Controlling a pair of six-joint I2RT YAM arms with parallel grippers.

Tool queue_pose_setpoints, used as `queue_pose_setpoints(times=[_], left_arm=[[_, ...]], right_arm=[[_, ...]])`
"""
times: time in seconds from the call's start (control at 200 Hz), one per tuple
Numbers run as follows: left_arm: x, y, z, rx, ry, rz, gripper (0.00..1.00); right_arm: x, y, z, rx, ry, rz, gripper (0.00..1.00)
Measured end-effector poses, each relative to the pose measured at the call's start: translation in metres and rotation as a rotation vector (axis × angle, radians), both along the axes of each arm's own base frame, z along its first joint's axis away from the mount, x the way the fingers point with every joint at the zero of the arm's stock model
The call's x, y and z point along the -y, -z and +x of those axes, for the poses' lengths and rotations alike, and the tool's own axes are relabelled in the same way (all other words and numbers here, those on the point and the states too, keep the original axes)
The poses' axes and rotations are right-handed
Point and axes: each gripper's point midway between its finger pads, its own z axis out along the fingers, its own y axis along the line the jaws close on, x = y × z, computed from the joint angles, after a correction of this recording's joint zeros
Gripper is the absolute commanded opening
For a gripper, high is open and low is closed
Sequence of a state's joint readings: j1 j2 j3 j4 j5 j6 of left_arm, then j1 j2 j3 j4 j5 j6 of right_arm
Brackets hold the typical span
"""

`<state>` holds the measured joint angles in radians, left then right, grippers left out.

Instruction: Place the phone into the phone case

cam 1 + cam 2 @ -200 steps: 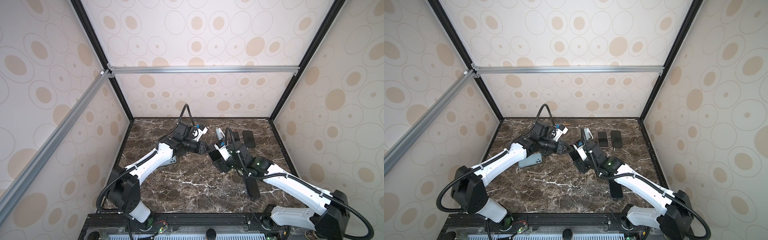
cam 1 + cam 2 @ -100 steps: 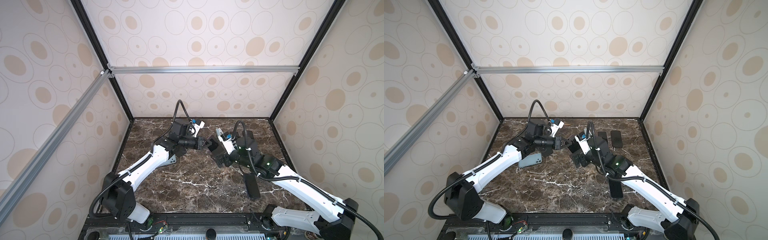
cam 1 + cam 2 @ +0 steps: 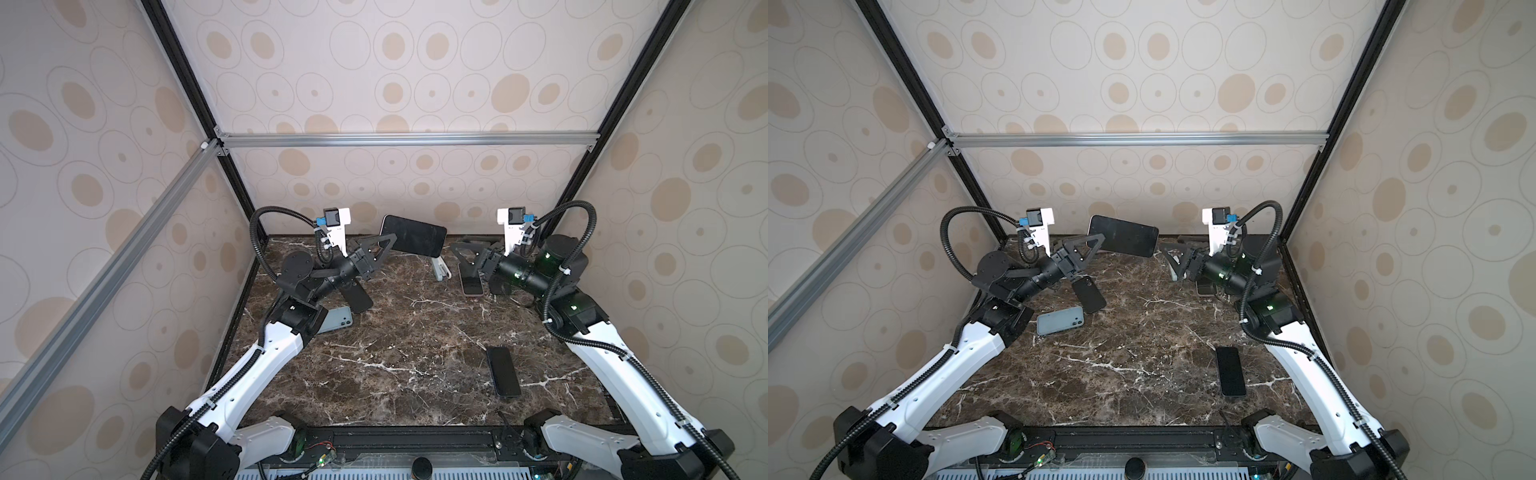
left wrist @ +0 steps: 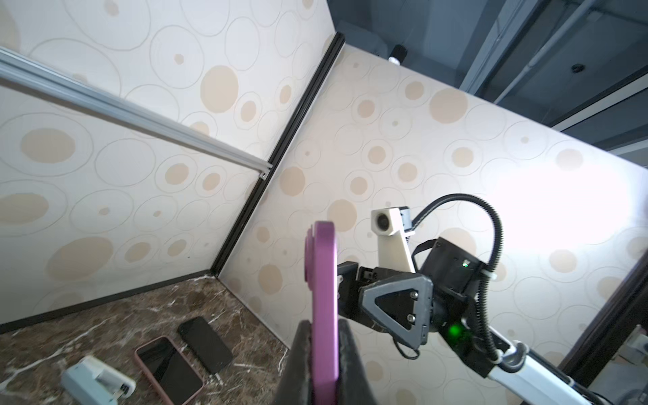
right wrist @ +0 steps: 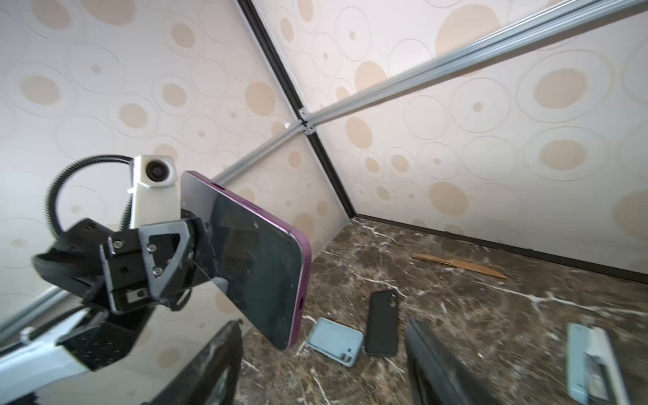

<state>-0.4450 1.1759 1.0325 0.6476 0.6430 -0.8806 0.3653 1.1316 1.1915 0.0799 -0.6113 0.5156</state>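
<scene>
Left gripper (image 3: 390, 243) clamps one end of the purple phone (image 3: 415, 241), aloft at far centre; right gripper (image 3: 467, 259) gapes empty to its right; so short a pinch may let the phone pivot or slip.

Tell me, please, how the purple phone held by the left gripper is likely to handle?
The purple phone looks rigid: it juts straight from the left gripper without sagging. Its glossy face may be slippery, and with most of its length overhanging the grip, it could pivot if bumped.
</scene>
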Motion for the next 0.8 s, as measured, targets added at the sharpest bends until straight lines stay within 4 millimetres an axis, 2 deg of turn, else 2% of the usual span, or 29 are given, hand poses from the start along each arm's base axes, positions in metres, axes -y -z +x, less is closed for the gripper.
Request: queue_pose_setpoints(times=[0.2, 0.335, 0.385, 0.545, 0.68, 0.8], left_arm=[[0.001, -0.020, -0.009, 0.049, 0.070, -0.092, 0.00], [0.004, -0.026, -0.017, 0.066, 0.133, -0.125, 0.00], [0.004, -0.028, -0.019, 0.070, 0.151, -0.131, 0.00], [0.004, -0.030, -0.024, 0.073, 0.180, -0.152, 0.00], [0.003, -0.030, -0.026, 0.077, 0.186, -0.160, 0.00], [0.003, -0.030, -0.026, 0.078, 0.189, -0.164, 0.00]], right_arm=[[-0.024, -0.026, -0.006, 0.015, -0.201, 0.106, 0.61], [-0.031, -0.046, -0.011, 0.045, -0.287, 0.156, 0.47], [-0.033, -0.053, -0.013, 0.064, -0.312, 0.165, 0.38], [-0.042, -0.071, -0.027, 0.098, -0.406, 0.180, 0.26], [-0.046, -0.072, -0.037, 0.101, -0.455, 0.172, 0.30], [-0.048, -0.069, -0.039, 0.091, -0.471, 0.165, 0.25]])
